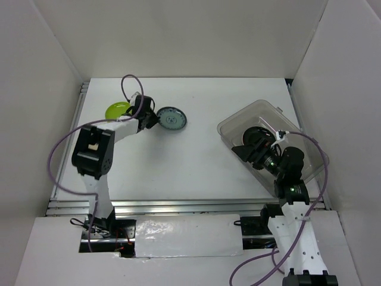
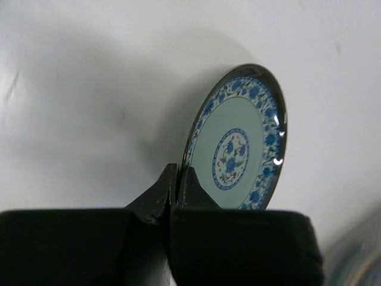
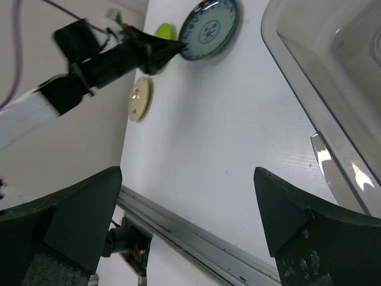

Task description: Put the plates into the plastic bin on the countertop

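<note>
The left gripper (image 1: 147,119) reaches to the far left part of the table (image 1: 196,167). Its fingers (image 2: 190,185) are closed together on the near rim of the blue plate (image 1: 172,120). The left wrist view shows the two tips pinching the plate's edge with no gap between them. From there the plate appears as a narrow oval, with a blue flower border and a blue flower in the middle, and its shadow falls on the table to its left. The pictures do not show whether the plate lies flat or has its gripped edge raised.

The green plate (image 1: 116,110) lies just beside the gripper, on the side away from the blue plate and partly hidden by the wrist. The right wrist view shows a cream plate (image 3: 140,98) flat on the table, nearer the front than those two and under the line of the left arm.

The bin (image 1: 238,114) sits at an angle on the right side of the table, well apart from the plates. The right gripper (image 1: 250,143) hovers over it with its fingers (image 3: 83,220) spread wide and nothing between them. In its own camera, one clear wall and the rim of the bin fill the right side. Beyond them the table stretches away to the blue plate and the left gripper. The metal rail (image 3: 196,238) at the table's front edge crosses the bottom of that view. From above, dark shapes show inside the bin under the gripper, and they cannot be told apart from the gripper's own parts.
</note>
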